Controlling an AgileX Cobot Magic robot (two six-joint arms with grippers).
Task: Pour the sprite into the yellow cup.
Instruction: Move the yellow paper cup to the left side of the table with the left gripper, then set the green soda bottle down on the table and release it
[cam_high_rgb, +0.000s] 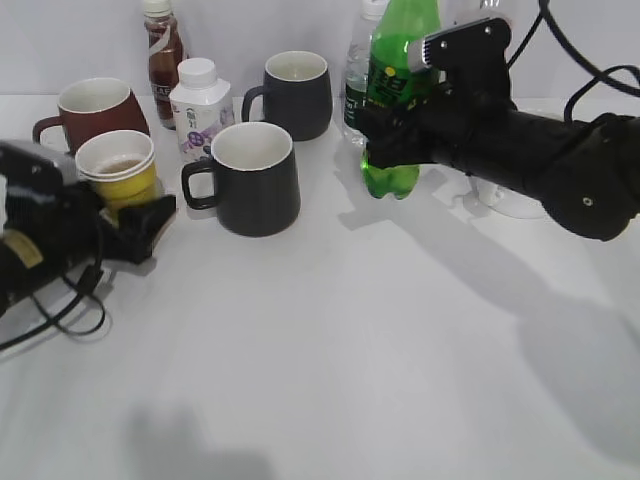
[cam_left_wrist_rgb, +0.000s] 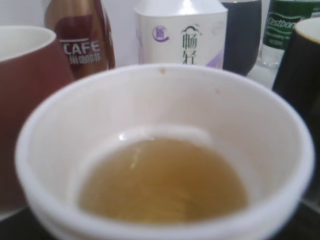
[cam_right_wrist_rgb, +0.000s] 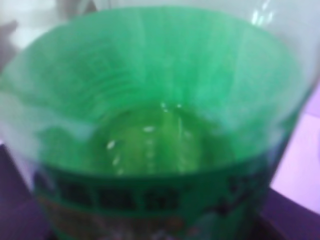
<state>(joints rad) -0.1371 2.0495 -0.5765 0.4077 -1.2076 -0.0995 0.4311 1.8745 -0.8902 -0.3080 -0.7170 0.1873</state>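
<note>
The yellow cup (cam_high_rgb: 118, 172) stands at the far left, white inside, with a little yellowish-brown liquid in it. It fills the left wrist view (cam_left_wrist_rgb: 165, 100). My left gripper (cam_high_rgb: 138, 222) sits around its lower part and is wide open; the jaws themselves are hidden in the left wrist view. The sprite (cam_high_rgb: 400, 90), a green bottle with a green-and-yellow label, is upright at the back right. My right gripper (cam_high_rgb: 388, 140) is shut on its middle. The bottle fills the right wrist view (cam_right_wrist_rgb: 155, 125), with some liquid in its bottom.
A dark red mug (cam_high_rgb: 95, 105) stands behind the cup. Two dark grey mugs (cam_high_rgb: 255, 180) (cam_high_rgb: 295, 95), a coffee bottle (cam_high_rgb: 162, 55), a white drink bottle (cam_high_rgb: 200, 110) and a clear water bottle (cam_high_rgb: 356, 85) stand between the cup and the sprite.
</note>
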